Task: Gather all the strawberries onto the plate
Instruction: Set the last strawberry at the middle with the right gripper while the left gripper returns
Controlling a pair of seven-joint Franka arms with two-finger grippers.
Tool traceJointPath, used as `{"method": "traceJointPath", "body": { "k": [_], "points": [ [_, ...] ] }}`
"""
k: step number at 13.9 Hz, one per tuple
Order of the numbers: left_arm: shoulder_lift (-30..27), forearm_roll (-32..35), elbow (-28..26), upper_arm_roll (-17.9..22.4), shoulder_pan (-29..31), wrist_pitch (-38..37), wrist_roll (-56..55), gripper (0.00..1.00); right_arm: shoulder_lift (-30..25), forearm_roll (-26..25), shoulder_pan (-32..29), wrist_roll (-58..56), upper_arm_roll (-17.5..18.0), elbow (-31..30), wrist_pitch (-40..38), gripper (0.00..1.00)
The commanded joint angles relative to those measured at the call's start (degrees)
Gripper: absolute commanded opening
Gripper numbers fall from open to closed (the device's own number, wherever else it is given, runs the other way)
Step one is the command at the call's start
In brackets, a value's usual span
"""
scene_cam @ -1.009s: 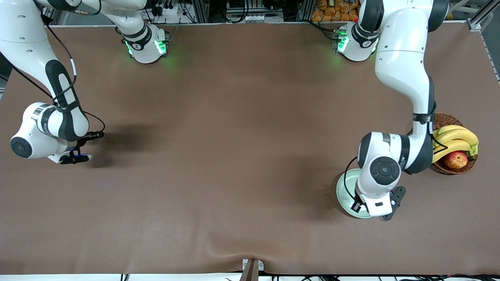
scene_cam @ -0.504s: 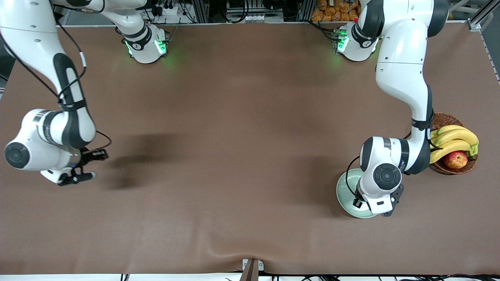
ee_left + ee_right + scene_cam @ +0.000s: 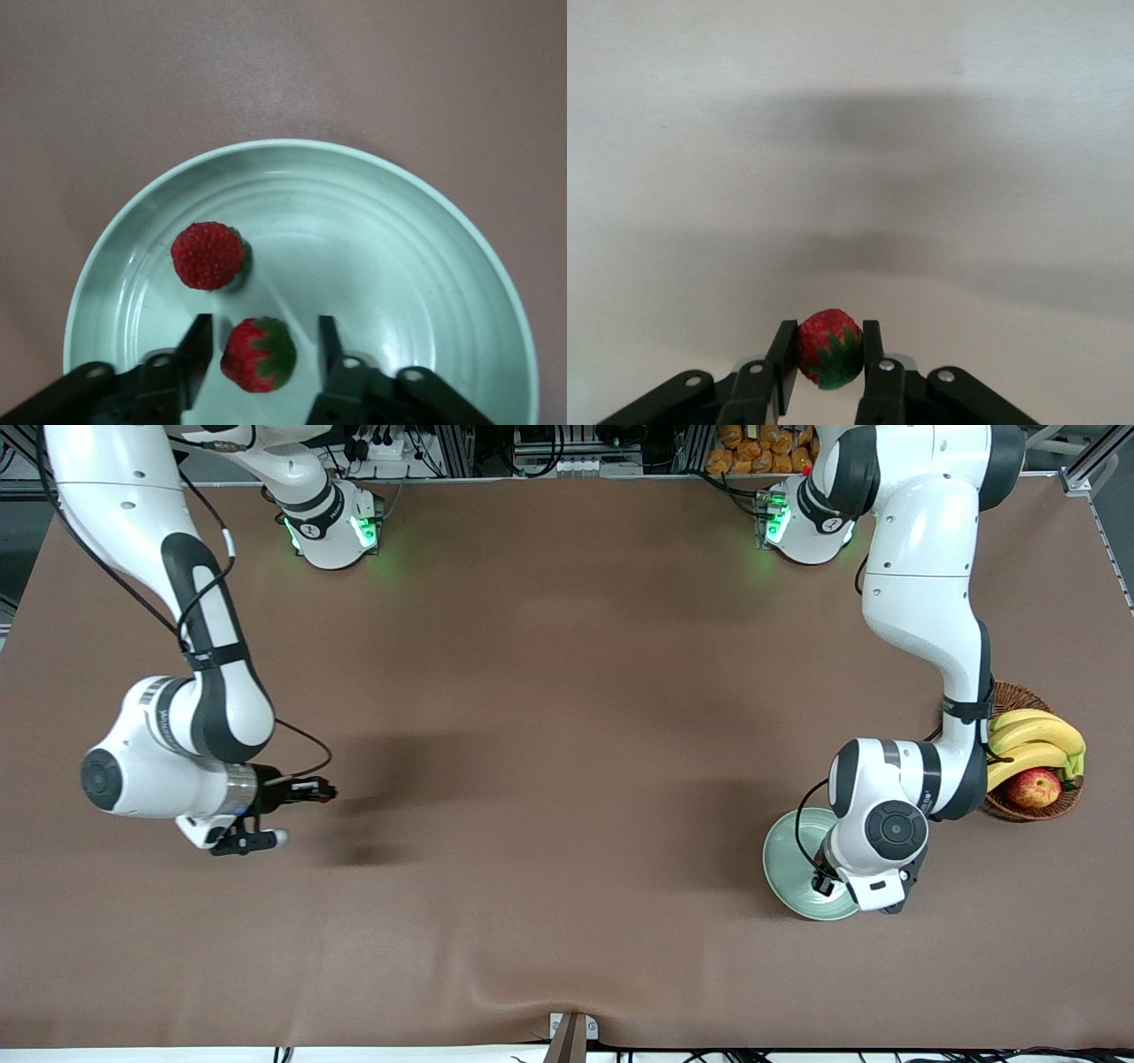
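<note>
Brown table (image 3: 549,779): two strawberries (image 3: 208,255) probably lie in the plate (image 3: 416,266), left gripper (image 3: 260,354) partly open around one. Right gripper (image 3: 828,354) pinches the third strawberry (image 3: 829,348), not delivered yet.

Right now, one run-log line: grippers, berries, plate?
left gripper: open over pale mint-green round plate | two small red strawberries in plate | right gripper: shut on third strawberry, above table

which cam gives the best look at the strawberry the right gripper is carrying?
Right wrist view: the strawberry sits pinched between the right gripper fingers, red skin and green top visible. The front view shows only a red speck at the gripper tip, over bare table. The left wrist view doesn't show it, only the plate.
</note>
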Motion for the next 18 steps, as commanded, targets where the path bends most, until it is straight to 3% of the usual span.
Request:
{"method": "traceJointPath", "body": {
  "k": [1,6,9,13,18],
  "points": [
    [-2.4,-0.9,-0.8,-0.1,-0.5,0.0,-0.1,1.0,0.4,3.3,5.5,6.2,-0.4,0.1,0.4,0.06],
    [-5.7,-0.3,-0.9,-0.1,-4.3,-0.2,-0.2,1.0,3.0,12.0,12.8,8.6,-0.4,0.2,5.3,0.06],
    [-5.8,-0.4,-0.9,-0.1,-9.1,-0.4,-1.2,1.0,5.4,16.2,16.5,8.6,-0.4,0.4,9.2,0.12],
    [-5.4,-0.3,-0.8,-0.1,-14.7,-0.4,-4.1,1.0,7.9,17.2,20.3,8.7,-0.3,1.1,14.3,0.16],
    [-5.1,-1.9,-0.2,-1.6,-19.2,-0.2,-10.0,1.0,9.9,22.4,21.5,8.5,-0.4,1.2,19.2,0.62]
  ]
}}
